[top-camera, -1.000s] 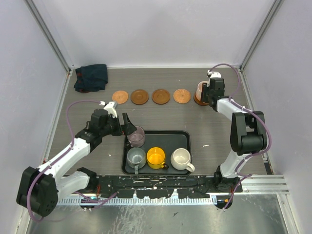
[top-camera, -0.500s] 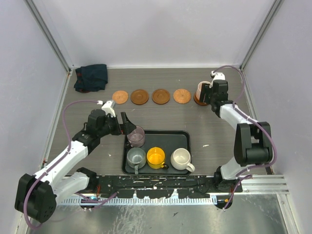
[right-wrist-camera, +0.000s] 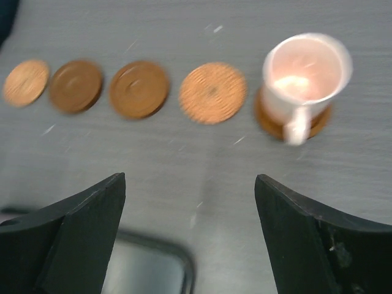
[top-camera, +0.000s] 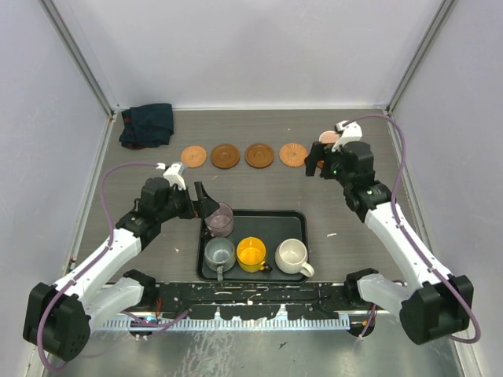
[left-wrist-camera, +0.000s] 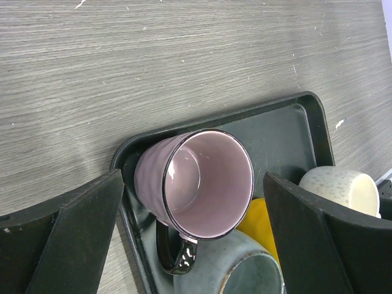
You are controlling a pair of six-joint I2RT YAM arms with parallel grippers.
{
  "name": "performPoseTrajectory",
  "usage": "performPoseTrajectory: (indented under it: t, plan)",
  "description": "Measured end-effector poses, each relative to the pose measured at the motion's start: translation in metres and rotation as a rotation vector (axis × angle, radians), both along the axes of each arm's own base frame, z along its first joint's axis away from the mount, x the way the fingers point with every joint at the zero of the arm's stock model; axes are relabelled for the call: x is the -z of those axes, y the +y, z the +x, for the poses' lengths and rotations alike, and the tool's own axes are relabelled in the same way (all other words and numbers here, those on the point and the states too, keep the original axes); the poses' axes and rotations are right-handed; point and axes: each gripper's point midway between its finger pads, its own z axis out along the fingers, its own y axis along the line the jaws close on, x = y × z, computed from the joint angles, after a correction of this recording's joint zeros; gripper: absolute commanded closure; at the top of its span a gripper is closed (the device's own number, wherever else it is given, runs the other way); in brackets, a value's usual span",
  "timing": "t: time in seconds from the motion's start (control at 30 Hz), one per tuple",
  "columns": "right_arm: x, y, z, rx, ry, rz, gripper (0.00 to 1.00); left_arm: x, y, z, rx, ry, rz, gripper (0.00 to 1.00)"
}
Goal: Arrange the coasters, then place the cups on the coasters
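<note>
The right gripper (right-wrist-camera: 190, 180) stands wide and empty over the surface (right-wrist-camera: 184, 159), just short of the row of five coasters (right-wrist-camera: 212, 92). The pink cup (right-wrist-camera: 306, 70) sits upright on the right-end one; the other four are bare. The left gripper (left-wrist-camera: 193, 184) is spread either side of the purple cup (left-wrist-camera: 153, 177), not clamping it. That cup, the grey-green cup (top-camera: 219, 253), the yellow cup (top-camera: 251, 253) and the white cup (top-camera: 291, 255) sit in the black tray (left-wrist-camera: 294, 128). So the coasters look arranged, with one cup placed and four to go. No writing is readable.
</note>
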Motion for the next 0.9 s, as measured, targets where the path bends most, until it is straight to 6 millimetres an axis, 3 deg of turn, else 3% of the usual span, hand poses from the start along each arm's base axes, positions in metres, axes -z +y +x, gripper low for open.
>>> performPoseTrajectory:
  t: [0.13,0.23,0.43,0.77,0.9]
  plan:
    - [0.016,0.047,-0.043,-0.142,0.107,-0.006,0.18,0.000,-0.001,-0.002,0.008,0.002,-0.004,0.02]
    - [0.040,0.064,-0.074,-0.210,0.232,-0.037,0.22,-0.001,0.000,-0.005,0.011,0.002,-0.006,0.02]
    - [0.076,0.069,-0.134,-0.259,0.472,-0.117,0.32,-0.003,0.002,-0.010,0.012,-0.003,-0.008,0.02]
    - [0.075,0.064,-0.177,-0.225,0.583,-0.089,0.37,-0.003,0.004,-0.016,0.014,0.001,-0.007,0.02]
    - [0.088,0.068,-0.193,-0.240,0.622,-0.079,0.38,0.002,0.005,-0.019,0.014,0.019,0.000,0.02]
